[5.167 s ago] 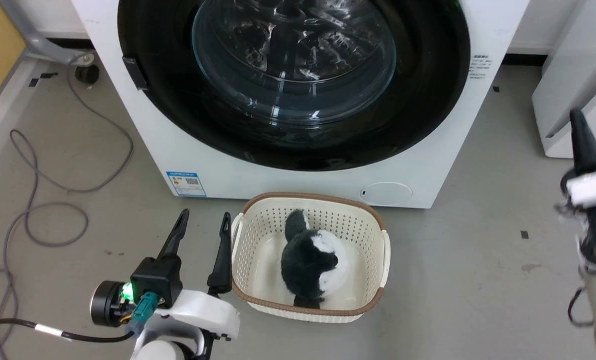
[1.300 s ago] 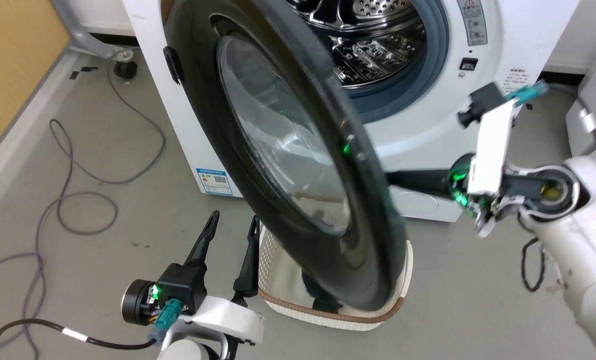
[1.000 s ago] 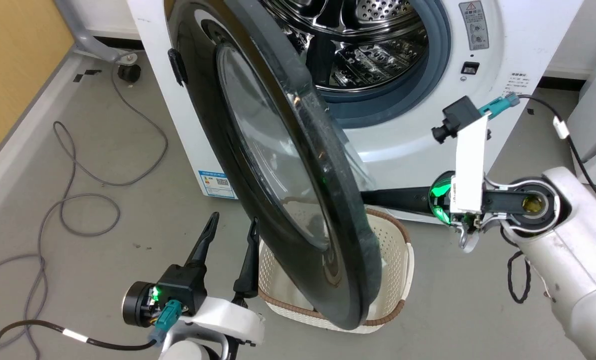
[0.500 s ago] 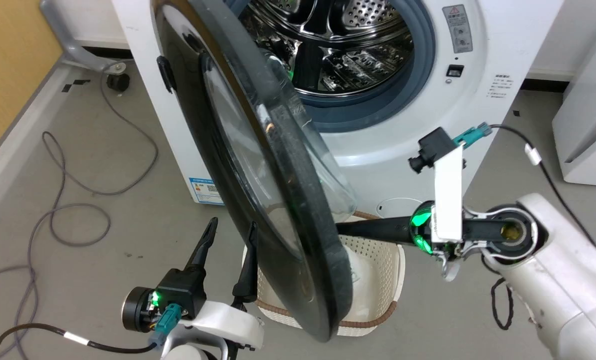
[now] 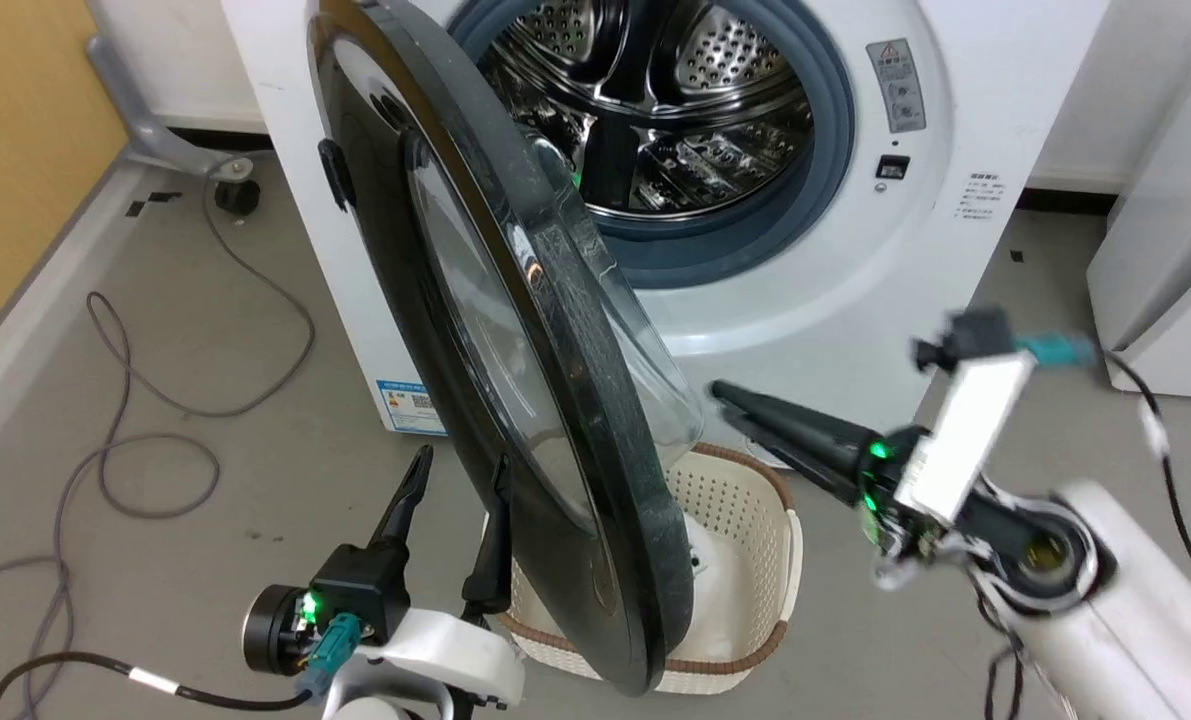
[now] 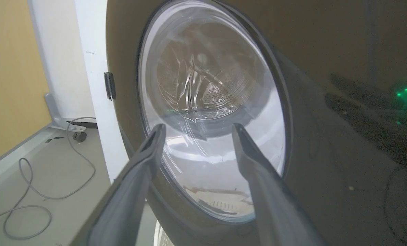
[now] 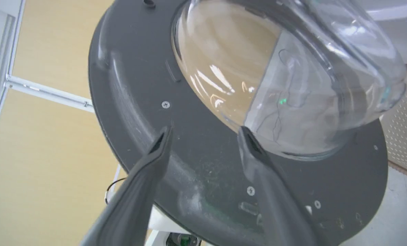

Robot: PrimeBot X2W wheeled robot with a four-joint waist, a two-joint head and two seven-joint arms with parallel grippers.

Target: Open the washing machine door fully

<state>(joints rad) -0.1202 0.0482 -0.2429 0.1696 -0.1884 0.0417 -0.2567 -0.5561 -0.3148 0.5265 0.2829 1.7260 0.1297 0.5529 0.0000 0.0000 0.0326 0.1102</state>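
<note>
The washing machine door [image 5: 515, 400], a glossy black disc with a bulging clear glass bowl, hung half open between the left claw [image 5: 461, 462] and the right claw [image 5: 723, 403]. Both claws were spread wide and empty. A perforated cream basket [image 5: 745, 492] sat below the right claw.

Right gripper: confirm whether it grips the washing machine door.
No, the right gripper stands open before the washing machine door, gripping nothing.

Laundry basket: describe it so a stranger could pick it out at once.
Start from the boxy white front-loading washing machine with its big round glossy black door swung open. On the grey floor right before it, partly behind the door's lower edge, sits a cream perforated plastic basket. Its brown rim and dotted walls set it apart from the smooth white machine.
</note>
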